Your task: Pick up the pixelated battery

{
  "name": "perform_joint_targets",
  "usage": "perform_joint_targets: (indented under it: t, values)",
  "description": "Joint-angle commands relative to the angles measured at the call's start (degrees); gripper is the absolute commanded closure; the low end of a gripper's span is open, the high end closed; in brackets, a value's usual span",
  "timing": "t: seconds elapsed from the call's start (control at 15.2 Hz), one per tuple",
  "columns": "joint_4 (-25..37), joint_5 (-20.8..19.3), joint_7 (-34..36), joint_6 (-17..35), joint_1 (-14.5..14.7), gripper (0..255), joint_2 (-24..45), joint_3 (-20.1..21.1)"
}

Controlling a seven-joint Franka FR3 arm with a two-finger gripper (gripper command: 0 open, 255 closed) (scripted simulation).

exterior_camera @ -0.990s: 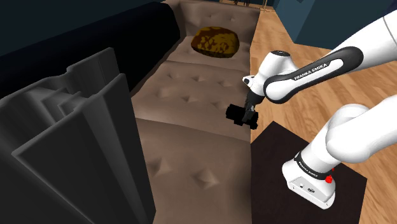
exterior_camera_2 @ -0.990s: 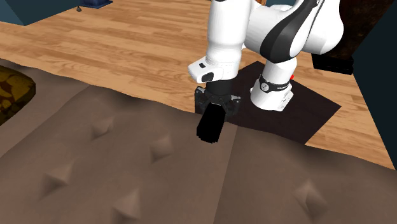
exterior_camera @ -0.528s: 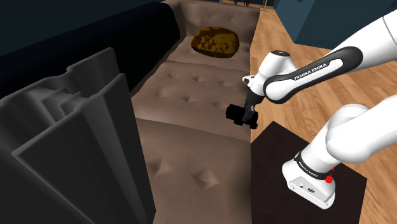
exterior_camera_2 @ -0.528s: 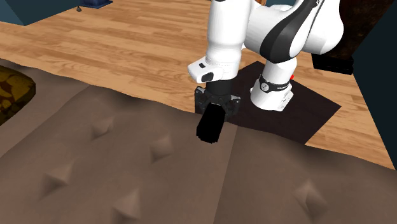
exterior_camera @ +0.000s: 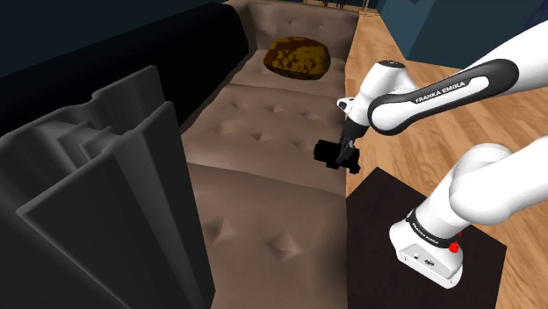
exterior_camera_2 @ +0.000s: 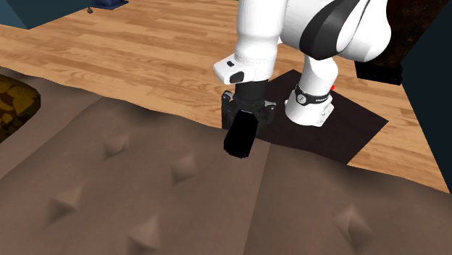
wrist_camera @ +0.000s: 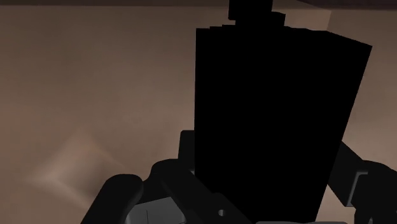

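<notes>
Battery: you have a plain black, blocky battery (wrist_camera: 273,108) with a small stepped nub on its far end. No other colour or marking shows on it.
Battery position: it hangs from the gripper (exterior_camera_2: 244,122) at the front edge of the sofa (exterior_camera: 263,132), on the edge nearest the stand (exterior_camera: 386,228). It is just above the seam (exterior_camera_2: 261,170) between two seat cushions. You cannot tell whether its lower end touches the seat.
Claw: the fingers (wrist_camera: 121,191) are clamped on the battery's near end, one on each side.
Arm: the white arm (exterior_camera: 439,88) reaches from the stand over the sofa's front edge, with the hand pointing down at the seat.
Sofa: brown, with tufted dimples. A mottled yellow-brown cushion (exterior_camera: 297,57) lies at its far end, well apart from the battery.
Floor: wooden floor (exterior_camera_2: 145,43) runs along the sofa's front edge, and the stand sits on it.
</notes>
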Motion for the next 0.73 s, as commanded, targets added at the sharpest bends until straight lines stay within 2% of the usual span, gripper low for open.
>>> perform_joint_targets:
  t: [0.0, 0.53, 0.66]
  values:
    - [0.72, -0.17, 0.26, -2.2, -0.14, 255, -1.49, 0.17]
    - [3.96, -0.66, 1.01, -10.94, -0.58, 255, -6.99, 0.66]
    - [4.02, -0.67, 1.03, -11.1, -0.59, 255, -7.09, 0.67]
